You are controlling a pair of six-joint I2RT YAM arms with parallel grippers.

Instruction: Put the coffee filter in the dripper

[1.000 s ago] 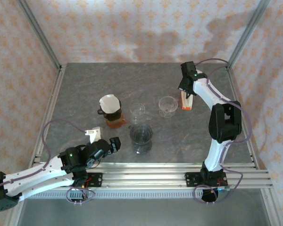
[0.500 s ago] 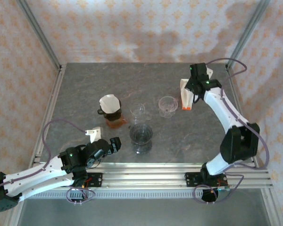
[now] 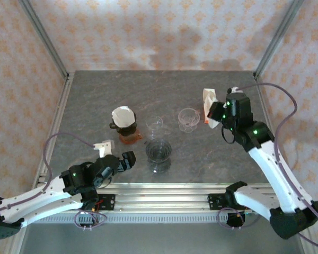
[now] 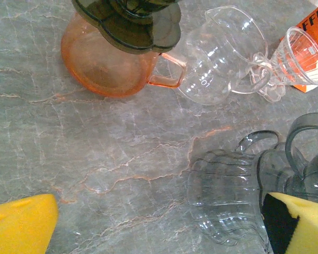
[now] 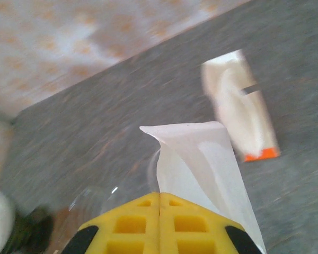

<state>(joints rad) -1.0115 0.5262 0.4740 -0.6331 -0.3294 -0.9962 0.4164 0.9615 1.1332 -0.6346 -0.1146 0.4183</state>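
A white paper coffee filter (image 5: 201, 159) is pinched between the yellow fingers of my right gripper (image 5: 159, 197), which is shut on it. In the top view that gripper (image 3: 216, 115) hovers just right of the clear glass dripper (image 3: 188, 117), beside the filter pack (image 3: 207, 98). A blurred clear rim shows under the filter in the right wrist view. My left gripper (image 3: 128, 160) rests low at the front left, open, with bare table between its yellow fingers (image 4: 21, 222). The clear dripper (image 4: 306, 53) lies far ahead of it.
A dark dripper with a white filter in it (image 3: 123, 117) sits on an orange server (image 4: 103, 58). A clear glass server (image 3: 155, 125) and a grey ribbed dripper (image 3: 158, 151) stand mid-table. The filter pack (image 5: 238, 108) has an orange end.
My right arm has risen higher by the filter pack, with the filter still in its grip. The left arm has shifted only slightly.
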